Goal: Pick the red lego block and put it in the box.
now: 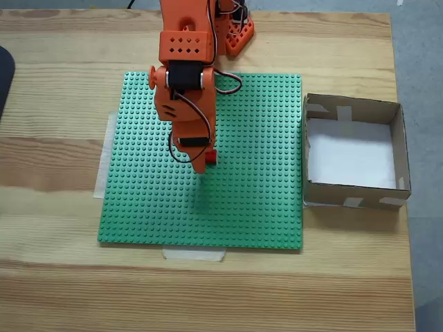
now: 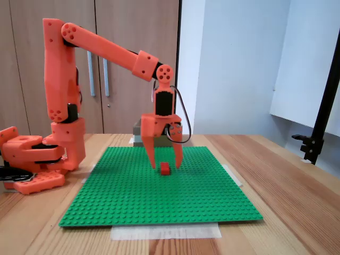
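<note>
The red lego block (image 2: 165,169) rests on the green baseplate (image 2: 159,196), a little past its middle. In a fixed view from above only a sliver of the block (image 1: 212,156) shows beside the orange arm. My gripper (image 2: 165,163) points straight down, open, with one finger on each side of the block and its tips close to the plate. From above, the gripper (image 1: 205,163) is mostly covered by its own wrist. The brown cardboard box (image 1: 398,155) with a white floor stands off the plate's right edge, with nothing in it; from the side the box (image 2: 137,134) peeks out behind the gripper.
The baseplate (image 1: 263,194) is taped to a wooden table. The arm's orange base (image 2: 32,164) stands at the table's left in the side view. A black clamp stand (image 2: 313,143) rises at the far right, and a dark object (image 1: 3,76) lies at the left table edge.
</note>
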